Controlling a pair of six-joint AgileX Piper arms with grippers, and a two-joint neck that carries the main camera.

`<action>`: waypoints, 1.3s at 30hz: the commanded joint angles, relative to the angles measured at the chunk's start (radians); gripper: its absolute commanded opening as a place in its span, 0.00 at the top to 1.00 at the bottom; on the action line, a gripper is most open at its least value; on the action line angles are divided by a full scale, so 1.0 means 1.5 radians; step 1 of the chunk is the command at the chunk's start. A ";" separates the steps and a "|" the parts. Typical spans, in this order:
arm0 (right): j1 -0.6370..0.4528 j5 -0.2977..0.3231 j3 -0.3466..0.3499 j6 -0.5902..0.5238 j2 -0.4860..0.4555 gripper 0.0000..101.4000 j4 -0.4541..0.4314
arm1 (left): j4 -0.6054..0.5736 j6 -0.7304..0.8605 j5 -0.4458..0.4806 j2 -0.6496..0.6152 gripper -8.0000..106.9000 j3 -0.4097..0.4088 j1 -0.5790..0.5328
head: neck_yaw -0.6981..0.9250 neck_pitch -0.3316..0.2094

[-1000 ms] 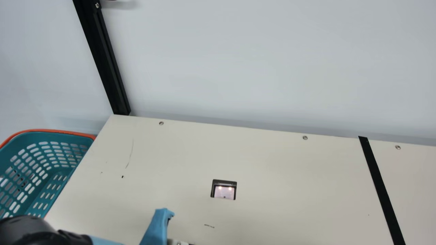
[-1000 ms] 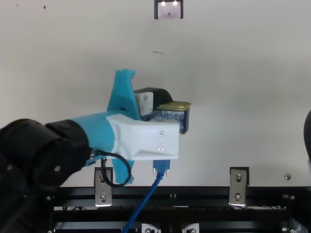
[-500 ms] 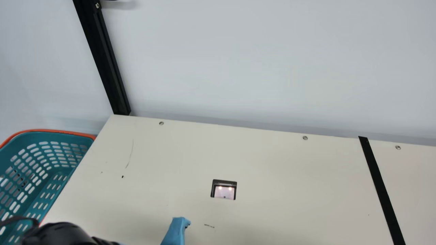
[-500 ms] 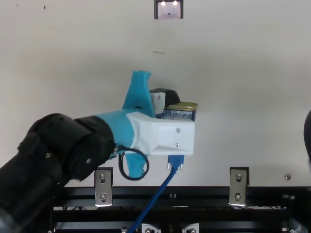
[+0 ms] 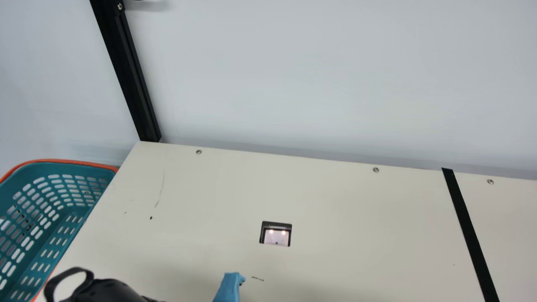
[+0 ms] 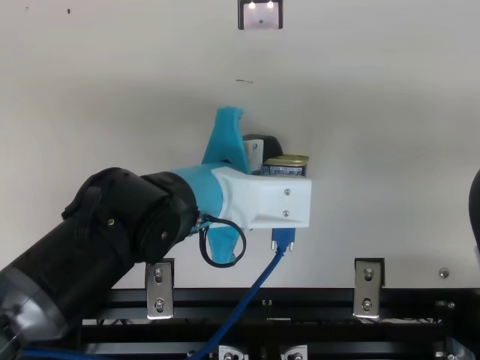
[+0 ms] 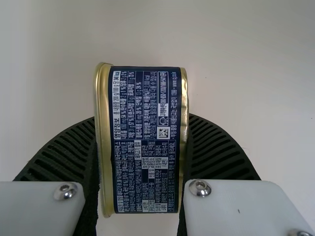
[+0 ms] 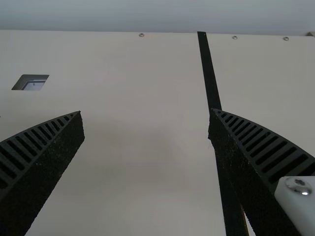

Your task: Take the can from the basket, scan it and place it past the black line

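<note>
Since the earlier frames, the left gripper (image 6: 262, 196) has crept rightward and slightly up in the top view, its black arm (image 6: 116, 214) following. In the main view the bright blue plastic bracket (image 5: 229, 288) likewise sits farther right, a touch lower, at the bottom edge. A black cable loop (image 5: 69, 279) has risen into the lower left there, over the teal plastic basket with orange rim (image 5: 63, 162). Unmoved: the dark-framed scanner window (image 5: 275, 233), low centre, and the black line (image 5: 470, 235) at right.

Pincer: left one clamped on the dark blue can with gold rims (image 6: 287, 160). Left wrist view has the can squarely between the two black ribbed fingers (image 7: 61, 152), one against each gold-rimmed end, the printed side facing the camera; one end of the can juts past the fingertips. Top view: can near mid-frame, at the upper right corner of the white gripper housing, which now hides more of its blue side; it lies below the scanner window and slightly to the right.

Right gripper (image 8: 146, 113): fingers well apart, nothing between them but cream tabletop (image 8: 142, 162) beyond.
</note>
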 commanded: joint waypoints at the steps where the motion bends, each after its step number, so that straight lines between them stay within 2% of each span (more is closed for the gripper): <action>1: 0.000 0.000 0.000 0.000 0.000 0.00 0.000 | -0.001 0.002 -0.003 0.004 0.84 -0.001 -0.002 | -0.011 -0.025; 34: 0.000 0.000 0.000 0.000 0.000 0.00 0.000 | -0.005 -0.004 -0.028 0.027 0.84 -0.006 -0.023 | -0.011 -0.025; 36: 0.000 0.000 0.000 0.000 0.000 0.00 0.000 | -0.003 -0.005 -0.030 0.028 0.63 -0.005 -0.024 | -0.011 -0.025; 37: 0.000 0.000 0.000 0.000 0.000 0.00 0.000 | -0.002 -0.006 -0.031 0.028 0.63 -0.005 -0.024 | -0.011 -0.025; 38: 0.000 0.000 0.000 0.000 0.000 0.00 0.000 | -0.001 -0.007 -0.031 0.028 0.76 -0.005 -0.025 | -0.011 -0.025; 39: 0.000 0.000 0.000 0.000 0.000 0.00 0.000 | 0.000 -0.008 -0.032 0.028 0.83 -0.004 -0.025 | -0.011 -0.025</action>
